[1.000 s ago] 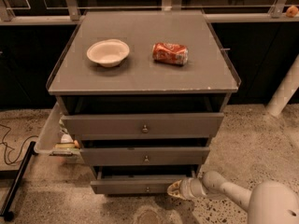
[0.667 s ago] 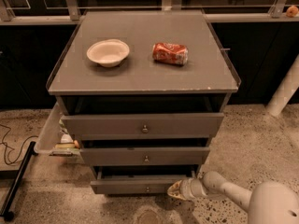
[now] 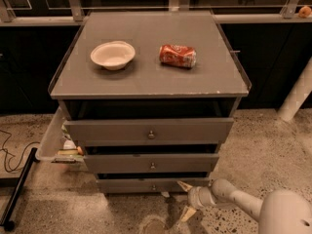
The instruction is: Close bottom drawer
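Bottom drawer pushed further in — gripper at its right front, fingers spread, holding nothing.

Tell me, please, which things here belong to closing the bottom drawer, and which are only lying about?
For the job: bottom drawer, slightly open; gripper, fingers spread, low by the drawer's right end.

Lying about: white bowl and red can on the cabinet top; two upper drawers; side bin on the left.
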You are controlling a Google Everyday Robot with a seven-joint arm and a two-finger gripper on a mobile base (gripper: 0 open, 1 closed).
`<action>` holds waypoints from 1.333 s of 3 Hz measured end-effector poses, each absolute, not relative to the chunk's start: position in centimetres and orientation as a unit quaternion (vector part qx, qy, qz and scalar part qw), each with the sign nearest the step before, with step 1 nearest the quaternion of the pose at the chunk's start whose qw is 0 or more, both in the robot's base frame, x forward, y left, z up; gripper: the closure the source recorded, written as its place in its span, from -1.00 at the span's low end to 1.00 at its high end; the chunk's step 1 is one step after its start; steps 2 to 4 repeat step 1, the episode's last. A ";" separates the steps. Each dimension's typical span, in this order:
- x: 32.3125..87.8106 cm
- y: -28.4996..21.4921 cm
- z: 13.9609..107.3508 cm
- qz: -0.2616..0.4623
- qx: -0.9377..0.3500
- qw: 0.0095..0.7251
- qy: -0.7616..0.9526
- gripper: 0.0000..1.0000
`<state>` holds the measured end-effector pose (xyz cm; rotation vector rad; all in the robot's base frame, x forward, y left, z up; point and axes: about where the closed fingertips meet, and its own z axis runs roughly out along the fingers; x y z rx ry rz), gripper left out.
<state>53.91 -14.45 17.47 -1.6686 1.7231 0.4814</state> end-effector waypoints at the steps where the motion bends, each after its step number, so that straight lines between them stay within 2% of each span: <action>1: 53.9 -14.4 17.5 0.185 -0.641 0.341 0.662 -1.00; 4: 53.9 -14.4 17.5 0.185 -0.641 0.341 0.662 -1.00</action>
